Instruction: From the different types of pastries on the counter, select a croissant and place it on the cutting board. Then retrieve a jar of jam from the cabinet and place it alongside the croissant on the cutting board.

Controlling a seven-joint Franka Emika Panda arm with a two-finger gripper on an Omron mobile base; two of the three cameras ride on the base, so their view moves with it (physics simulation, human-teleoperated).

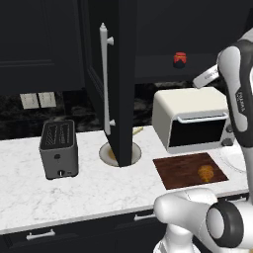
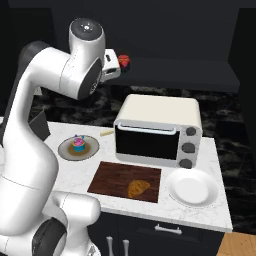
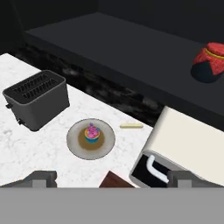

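croissant [image 2: 138, 188]: it lies flat on the cutting board [image 2: 112, 177], toward the board's right half, so the first half of the job looks done and the free left half leaves room for a jar beside it.
cabinet door [image 1: 121, 84]: swung open toward the camera in the left base view, its long white handle [image 1: 105, 79] facing out; that is why the shelf [image 3: 109, 43] inside is bare to the arm.
jar of jam [image 3: 209, 62]: red top, dark body, upright on the cabinet shelf, above the toaster oven [image 2: 157, 131] and well apart from the board below.
gripper [image 3: 111, 179]: raised to shelf height, jaws spread wide, nothing between the fingertips [image 3: 41, 178]; the jar sits off to the upper right of the hand view, not yet lined up.
step in hand: by the look of it, the reach for the jar is just starting.
next move: the hand would likely have to swing toward the jar and square up around its body before closing.
risk: the jar is squat and rounded; a grip too high on the lid could slip.
counter [image 1: 29, 192]: toaster [image 1: 59, 148] on the left, a plate with a cupcake [image 2: 78, 144] between toaster and oven, a round pale plate [image 2: 192, 187] right of the board.
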